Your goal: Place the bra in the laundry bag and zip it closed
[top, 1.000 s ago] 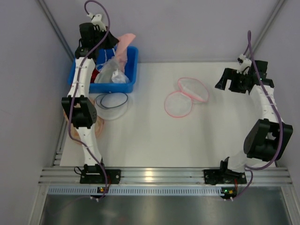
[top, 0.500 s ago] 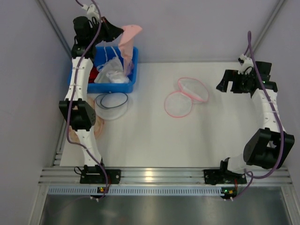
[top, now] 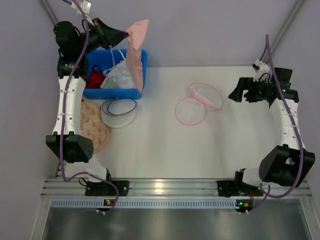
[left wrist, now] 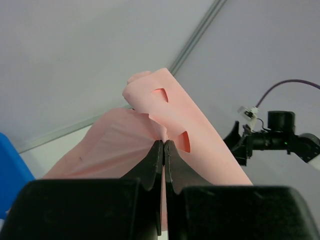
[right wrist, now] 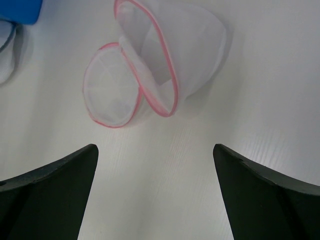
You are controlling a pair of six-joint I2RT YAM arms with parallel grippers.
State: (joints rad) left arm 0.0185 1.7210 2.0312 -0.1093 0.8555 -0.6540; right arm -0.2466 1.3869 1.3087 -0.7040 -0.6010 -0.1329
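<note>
My left gripper (top: 128, 34) is shut on the pale salmon-pink bra (top: 135, 55), which hangs high above the blue bin (top: 142, 70) at the back left. In the left wrist view the pink bra (left wrist: 190, 135) bunches out from between the pinched fingertips (left wrist: 163, 145). The laundry bag (top: 198, 103), a white mesh pouch with pink rims, lies open in two discs on the table's middle. My right gripper (top: 235, 94) hovers just to the right of it, open and empty. In the right wrist view the laundry bag (right wrist: 150, 75) lies ahead of the spread fingers (right wrist: 60, 170).
The blue bin holds a red garment (top: 95, 77) and a white garment (top: 119, 76). A dark-rimmed white mesh disc (top: 119, 111) lies in front of the bin. A beige orange-patterned round pouch (top: 93, 125) sits at the table's left edge.
My left arm has risen, drawing the bra up out of the bin until it hangs long. The right arm has hardly moved.
</note>
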